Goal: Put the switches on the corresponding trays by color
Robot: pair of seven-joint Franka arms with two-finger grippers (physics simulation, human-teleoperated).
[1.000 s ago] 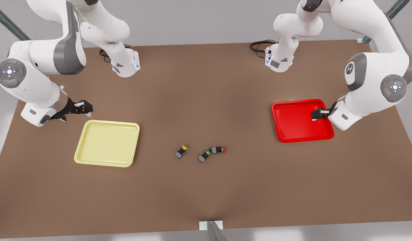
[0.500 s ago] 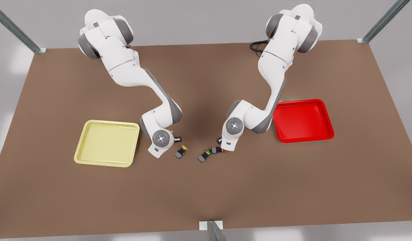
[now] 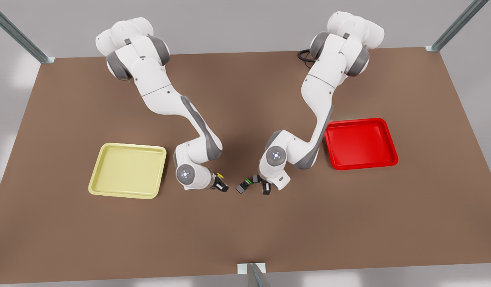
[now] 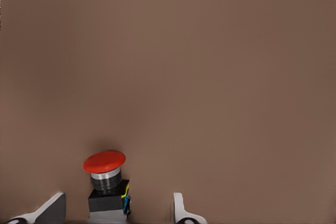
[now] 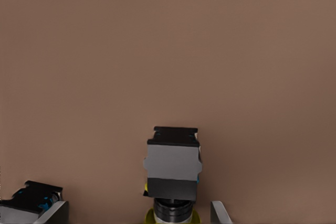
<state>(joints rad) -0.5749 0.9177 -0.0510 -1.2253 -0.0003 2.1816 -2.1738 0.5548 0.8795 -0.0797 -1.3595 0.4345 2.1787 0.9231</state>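
Both arms have dropped lower over the bench [image 3: 245,231] since a half-second ago: the left end effector [image 4: 118,208], fingers spread, straddles the red switch [image 4: 106,182], the right end effector [image 5: 139,214], likewise open, straddles the yellow switch [image 5: 173,169], both trays [image 3: 128,170] empty.

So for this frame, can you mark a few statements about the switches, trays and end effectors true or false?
1. The left end effector is at the yellow-capped switch. False: it is open at the red-capped switch.
2. The right end effector is open, with the yellow-capped switch between its fingers. True.
3. The green-capped switch lies in the red tray. False: it lies on the table between the two end effectors.
4. Neither the yellow tray nor the red tray holds a switch. True.
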